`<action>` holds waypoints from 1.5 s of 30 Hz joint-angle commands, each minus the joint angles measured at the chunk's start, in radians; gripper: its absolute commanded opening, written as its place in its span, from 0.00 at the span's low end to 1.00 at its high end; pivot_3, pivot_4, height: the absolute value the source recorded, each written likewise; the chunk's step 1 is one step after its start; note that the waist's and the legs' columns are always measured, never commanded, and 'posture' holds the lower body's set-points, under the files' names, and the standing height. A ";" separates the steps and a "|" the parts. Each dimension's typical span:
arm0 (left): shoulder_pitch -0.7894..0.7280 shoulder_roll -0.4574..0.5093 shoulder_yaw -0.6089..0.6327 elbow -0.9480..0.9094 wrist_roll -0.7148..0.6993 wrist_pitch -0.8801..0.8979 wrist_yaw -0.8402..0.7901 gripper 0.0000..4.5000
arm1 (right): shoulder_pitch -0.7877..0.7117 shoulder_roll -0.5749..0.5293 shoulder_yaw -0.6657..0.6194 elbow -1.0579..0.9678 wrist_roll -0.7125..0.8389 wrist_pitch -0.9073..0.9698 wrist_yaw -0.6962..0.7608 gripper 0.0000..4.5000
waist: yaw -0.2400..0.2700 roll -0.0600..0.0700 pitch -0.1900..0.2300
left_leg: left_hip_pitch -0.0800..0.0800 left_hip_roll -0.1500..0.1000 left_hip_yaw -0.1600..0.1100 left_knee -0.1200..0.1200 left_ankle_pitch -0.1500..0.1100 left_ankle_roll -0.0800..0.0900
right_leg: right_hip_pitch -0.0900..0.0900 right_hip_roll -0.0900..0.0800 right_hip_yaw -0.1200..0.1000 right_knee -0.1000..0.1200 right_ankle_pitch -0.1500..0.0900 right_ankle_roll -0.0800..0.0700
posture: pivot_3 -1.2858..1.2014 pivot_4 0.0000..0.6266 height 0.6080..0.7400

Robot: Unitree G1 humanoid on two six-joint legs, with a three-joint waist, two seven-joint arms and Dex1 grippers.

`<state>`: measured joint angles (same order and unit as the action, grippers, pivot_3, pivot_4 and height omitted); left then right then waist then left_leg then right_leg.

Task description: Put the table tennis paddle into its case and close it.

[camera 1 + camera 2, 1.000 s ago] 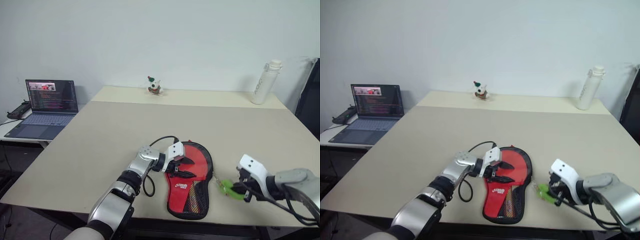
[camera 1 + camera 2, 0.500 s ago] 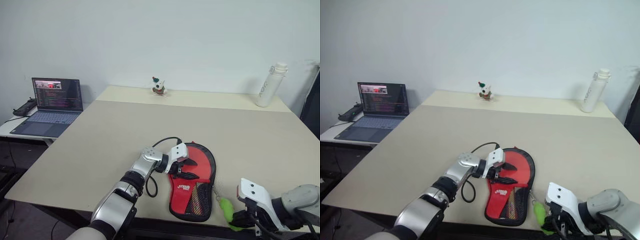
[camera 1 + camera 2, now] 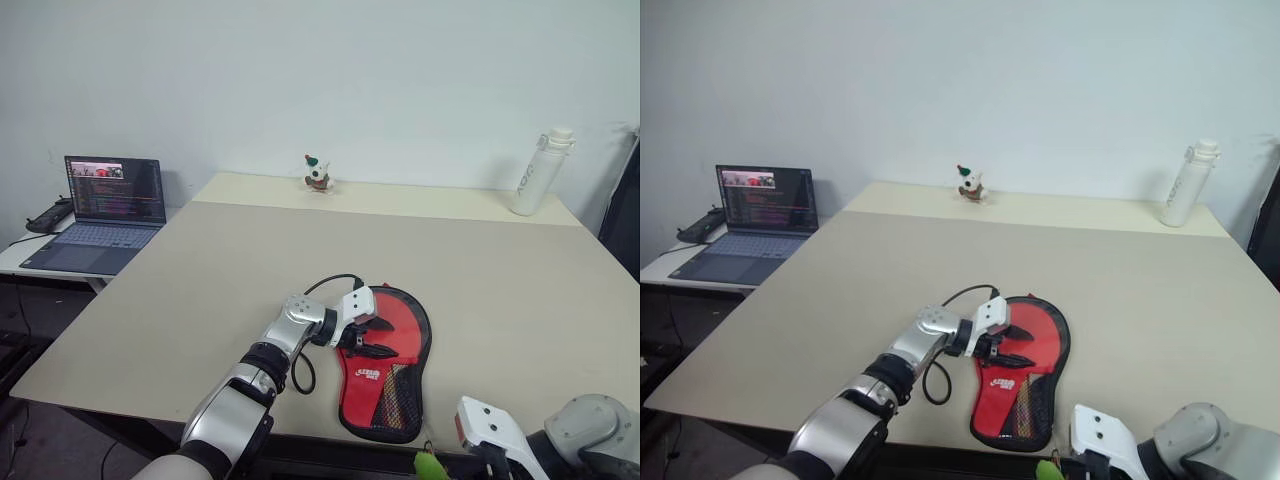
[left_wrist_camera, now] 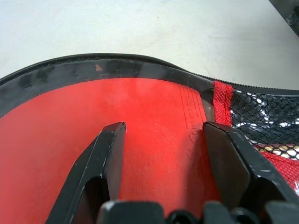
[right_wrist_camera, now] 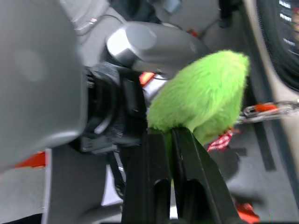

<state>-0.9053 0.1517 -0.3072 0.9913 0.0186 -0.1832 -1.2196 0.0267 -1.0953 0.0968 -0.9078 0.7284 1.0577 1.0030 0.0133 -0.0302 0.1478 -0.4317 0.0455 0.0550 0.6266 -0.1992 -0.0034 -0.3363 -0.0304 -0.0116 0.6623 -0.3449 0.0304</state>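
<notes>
Case [image 3: 385, 365] lies zipped at lower centre; left pincer [image 3: 367, 335] spread on it, right pincer [image 5: 170, 154] clamps green zip-pull [image 5: 201, 100].

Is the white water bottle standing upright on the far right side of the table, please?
Yes, the white water bottle stands upright on the table near its far right corner, against the wall.

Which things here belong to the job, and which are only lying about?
Job:
case
green zip pull, pinched in the right gripper
left gripper, resting on the case

Lying about:
laptop
small figurine
white bottle
table
</notes>
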 commanded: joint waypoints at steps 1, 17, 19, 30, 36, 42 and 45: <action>0.056 0.020 -0.066 0.082 0.104 0.032 0.030 0.64 | -0.006 -0.015 -0.025 -0.059 0.094 0.004 0.028 0.01 | 0.000 -0.001 0.000 | 0.000 0.000 0.000 0.000 0.000 0.000 | 0.000 0.000 0.000 0.000 0.000 0.000 | 0.52 0.24 1.00; 0.063 0.018 -0.061 0.064 0.096 0.036 0.047 0.64 | -0.116 0.002 -0.026 -0.018 0.193 0.038 -0.042 0.50 | 0.000 -0.002 -0.001 | 0.000 0.000 0.000 0.000 0.000 0.001 | 0.000 0.000 0.000 0.000 0.000 0.000 | 0.52 0.24 1.00; 0.068 0.018 -0.058 0.055 0.093 0.036 0.051 0.64 | -0.140 0.016 -0.023 0.007 0.193 0.037 -0.058 0.50 | -0.001 -0.002 -0.002 | 0.000 0.000 -0.001 0.000 0.000 0.001 | 0.000 -0.001 0.000 0.000 0.001 -0.001 | 0.52 0.24 1.00; 0.281 0.183 0.139 -0.570 -0.138 0.254 0.053 0.64 | -0.413 0.270 0.040 0.392 -0.070 -0.240 -0.141 0.50 | -0.040 0.001 0.005 | -0.002 0.001 0.002 -0.002 0.001 0.000 | -0.001 0.000 0.002 0.003 0.003 -0.006 | 0.52 0.24 1.00; 0.554 0.335 0.328 -1.062 -0.304 0.536 0.166 0.64 | -0.449 0.358 0.007 0.632 -0.166 -0.441 -0.087 0.50 | -0.040 0.007 0.021 | -0.005 0.002 0.002 -0.005 0.003 -0.004 | -0.006 0.001 0.002 0.003 0.001 -0.008 | 0.52 0.24 1.00; 0.719 0.372 0.417 -1.316 -0.380 0.665 0.295 0.64 | -0.547 0.363 0.020 0.957 -0.305 -0.662 0.024 0.50 | -0.030 0.007 0.027 | -0.004 0.000 0.003 -0.003 0.002 -0.002 | -0.003 -0.001 0.002 0.004 0.002 -0.006 | 0.52 0.24 1.00; 0.755 0.383 0.435 -1.374 -0.376 0.667 0.346 0.64 | -0.603 0.373 0.011 1.109 -0.351 -0.736 0.051 0.50 | -0.029 0.006 0.028 | -0.002 0.000 0.003 -0.002 0.002 -0.002 | -0.002 -0.001 0.002 0.006 0.002 -0.006 | 0.52 0.24 1.00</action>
<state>-0.1537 0.5249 0.0911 -0.3133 -0.3388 0.4881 -0.9026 -0.5442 -0.7236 0.1386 0.1426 0.4027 0.3809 1.0323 -0.0154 -0.0242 0.1762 -0.4335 0.0455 0.0581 0.6254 -0.1968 -0.0052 -0.3383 -0.0317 -0.0095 0.6711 -0.3430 0.0247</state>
